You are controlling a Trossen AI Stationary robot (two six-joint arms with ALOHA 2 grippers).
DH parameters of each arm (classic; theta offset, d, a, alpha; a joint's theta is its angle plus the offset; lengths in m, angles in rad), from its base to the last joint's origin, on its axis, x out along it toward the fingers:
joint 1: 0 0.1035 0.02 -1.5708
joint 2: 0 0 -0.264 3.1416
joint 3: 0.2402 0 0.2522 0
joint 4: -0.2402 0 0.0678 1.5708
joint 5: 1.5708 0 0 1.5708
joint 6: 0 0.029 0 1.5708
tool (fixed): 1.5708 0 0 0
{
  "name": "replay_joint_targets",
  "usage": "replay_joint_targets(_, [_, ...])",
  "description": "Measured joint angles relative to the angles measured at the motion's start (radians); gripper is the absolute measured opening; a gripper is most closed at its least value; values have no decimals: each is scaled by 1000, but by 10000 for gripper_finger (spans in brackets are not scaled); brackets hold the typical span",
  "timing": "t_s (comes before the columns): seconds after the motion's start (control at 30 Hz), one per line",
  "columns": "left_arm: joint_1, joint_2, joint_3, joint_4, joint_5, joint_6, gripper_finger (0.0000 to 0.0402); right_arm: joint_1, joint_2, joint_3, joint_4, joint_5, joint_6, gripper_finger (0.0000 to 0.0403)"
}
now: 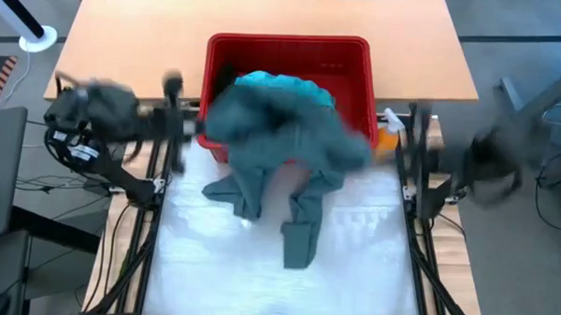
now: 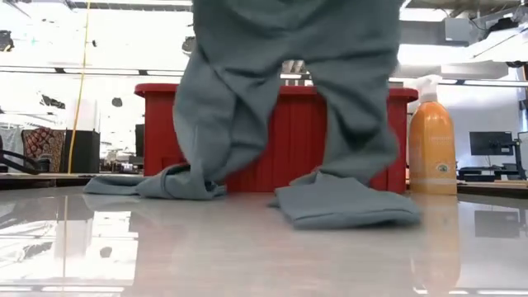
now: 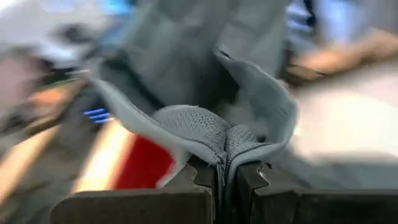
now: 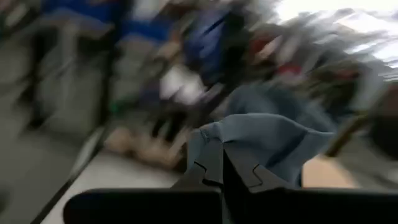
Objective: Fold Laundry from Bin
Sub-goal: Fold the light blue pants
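Both tools (image 3: 224,174) (image 4: 222,174) pinch the grey-green garment (image 1: 281,143), fully closed

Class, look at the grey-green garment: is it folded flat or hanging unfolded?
Hanging unfolded. The grey-green garment drapes in front of the red bin, only its two lower ends bunched on the table.

Glossy table (image 2: 247,256), bright ceiling lights, monitor (image 2: 487,144)

Grey-green garment (image 1: 286,144) lifted, draped over frame centre, two ends trailing onto desk (image 1: 351,272). Teal garment (image 1: 274,82) in red slotted bin (image 1: 354,57), upper centre, behind it.
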Motion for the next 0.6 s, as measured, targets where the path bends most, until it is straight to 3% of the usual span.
replay_joint_targets(0.1, [-201,4,-88,-130,12,-24,0,146,48,-42,-179,5,91,17])
replay_joint_targets(0.27, [-417,-5,-386,-158,-120,-145,0,250,86,-185,-269,106,363,17])
replay_joint_targets(0.43, [-482,-4,-729,47,-41,-258,0,260,109,-358,-238,104,594,16])
replay_joint_targets(0.6, [-533,-5,-994,344,-9,-297,0,266,172,-495,-136,83,660,16])
